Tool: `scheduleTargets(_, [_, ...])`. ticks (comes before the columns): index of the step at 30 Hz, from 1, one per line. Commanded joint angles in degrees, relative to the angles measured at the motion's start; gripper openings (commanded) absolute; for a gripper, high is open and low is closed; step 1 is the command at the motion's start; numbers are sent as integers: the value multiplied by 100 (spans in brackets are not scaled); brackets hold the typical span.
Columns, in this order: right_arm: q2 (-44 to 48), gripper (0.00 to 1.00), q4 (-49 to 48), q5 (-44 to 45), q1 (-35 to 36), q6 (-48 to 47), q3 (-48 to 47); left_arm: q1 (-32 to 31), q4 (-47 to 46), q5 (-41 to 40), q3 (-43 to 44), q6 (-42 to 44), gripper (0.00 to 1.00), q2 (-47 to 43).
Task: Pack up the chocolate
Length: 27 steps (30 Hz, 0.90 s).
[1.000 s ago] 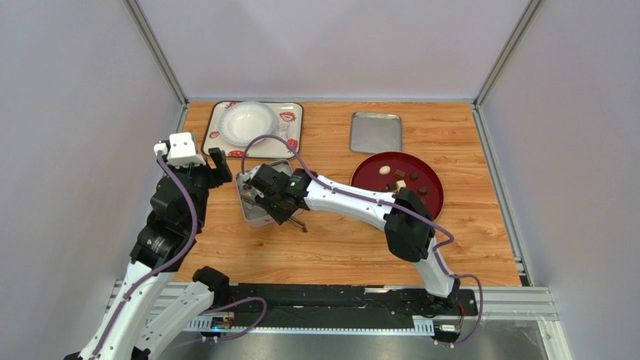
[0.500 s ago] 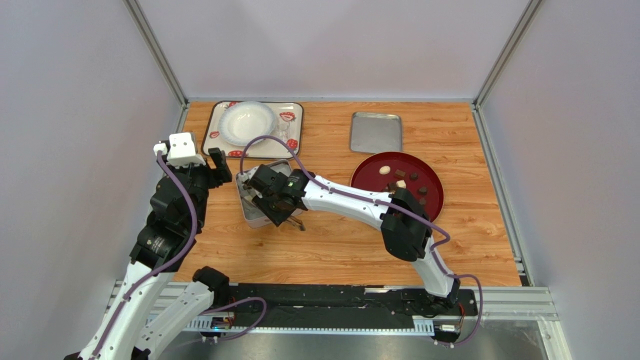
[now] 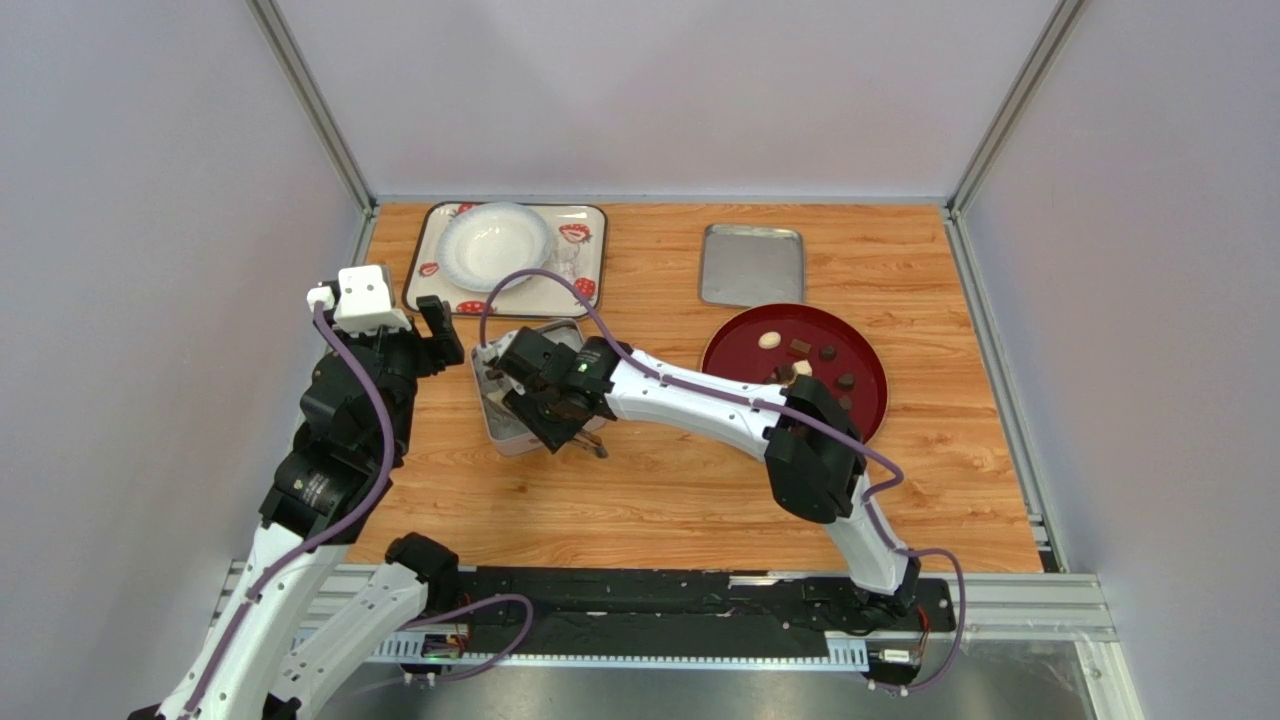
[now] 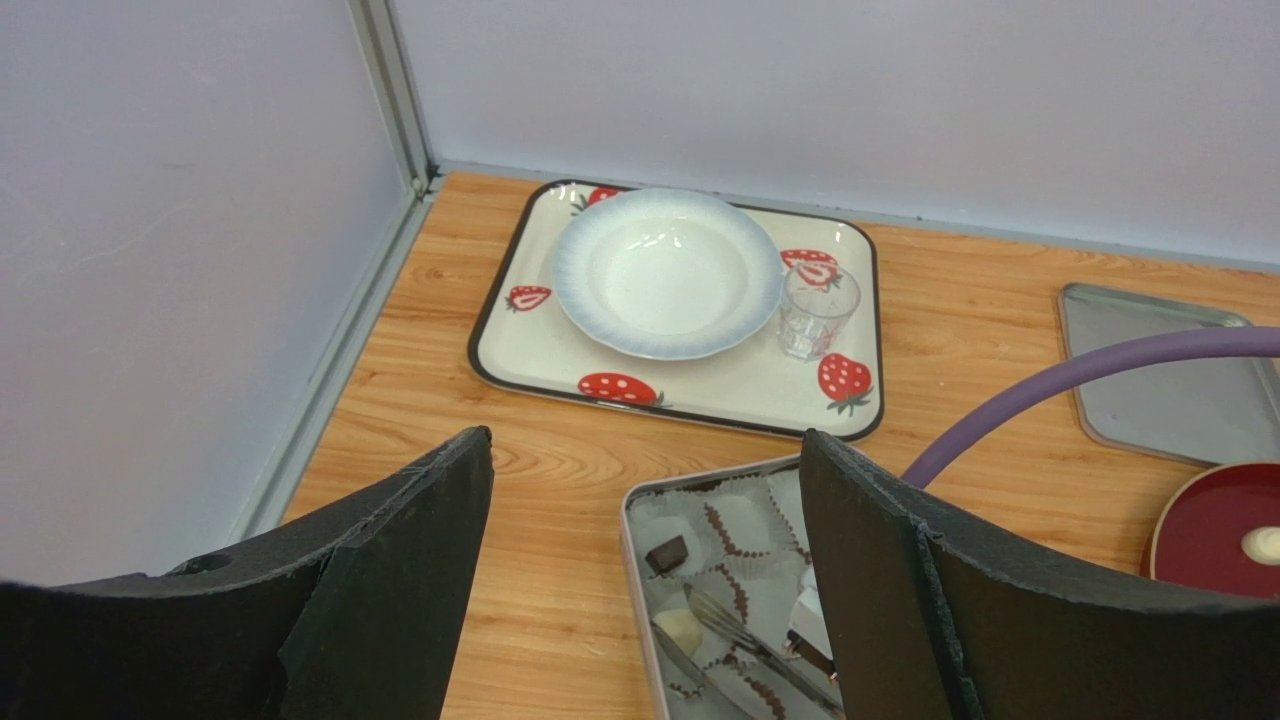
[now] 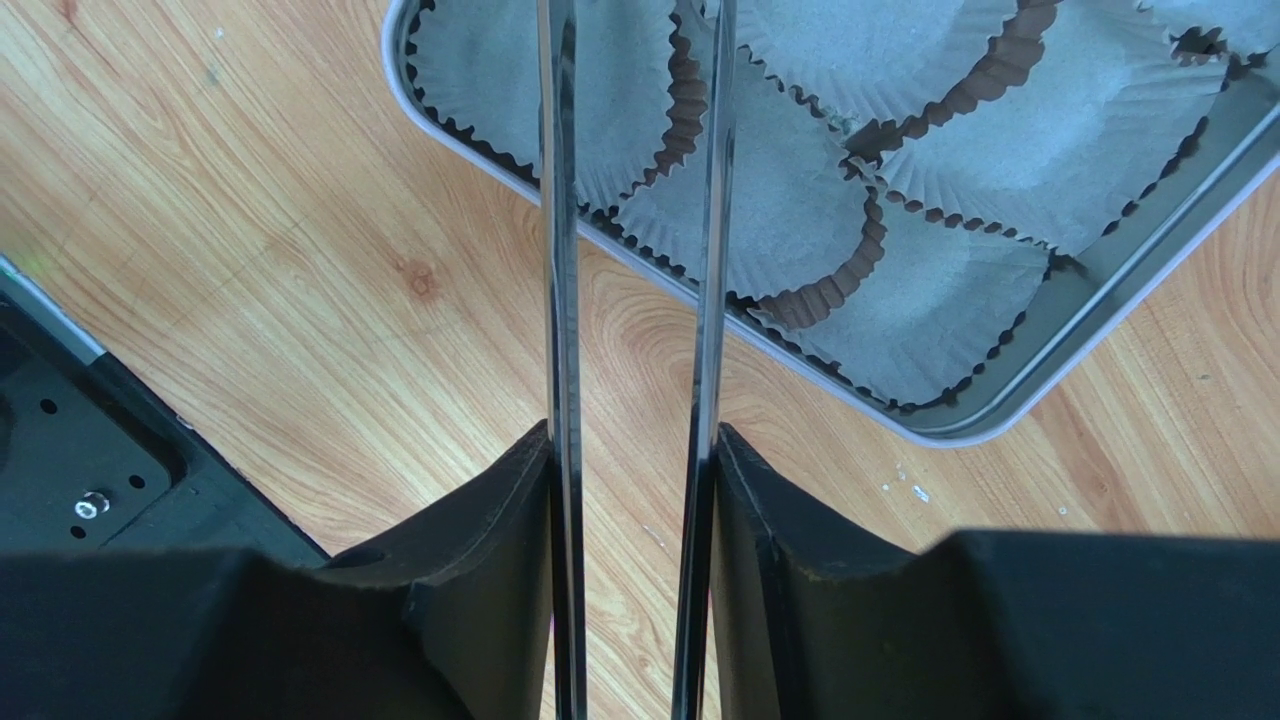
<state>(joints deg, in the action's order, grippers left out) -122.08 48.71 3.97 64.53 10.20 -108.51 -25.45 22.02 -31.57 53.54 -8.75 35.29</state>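
Observation:
Chocolate pieces (image 3: 827, 353), dark and cream, lie on a red plate (image 3: 867, 393) at the right. A steel tin (image 3: 490, 417) lined with grey paper cups (image 5: 781, 195) sits left of centre. In the left wrist view the tin (image 4: 637, 570) holds a dark chocolate (image 4: 669, 554) and a cream one (image 4: 681, 627). My right gripper (image 3: 549, 393) is shut on metal tongs (image 5: 559, 225), whose open tips reach into the tin (image 5: 962, 428); the tips themselves show in the left wrist view. My left gripper (image 3: 436, 333) hangs open and empty above the table, left of the tin.
A strawberry-patterned tray (image 3: 579, 225) at the back left carries a white bowl (image 3: 493, 245) and a small glass (image 4: 818, 309). A flat steel lid (image 3: 751, 263) lies at the back centre. Walls close off three sides.
My right gripper with the tongs has shifted slightly left over the tin. The left arm has not moved.

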Motion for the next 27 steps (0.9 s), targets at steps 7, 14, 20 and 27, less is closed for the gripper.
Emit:
scheduleTargets(7, [1125, 42, -300, -116, -2, 17, -48, 32, -119, 20, -1, -30, 83, -57])
scheduleTargets(14, [1740, 33, -265, 367, -116, 123, 592, 32, -128, 19, -1, -21, 83, -31])
scheduleTargets(20, [2609, 32, -55, 903, -467, 439, 1516, 32, -128, 37, -1, -30, 83, -31])
scheduleTargets(27, [3743, 31, 446, 1176, -1082, 1054, 2860, 23, -110, 99, 7, -39, 83, -13])
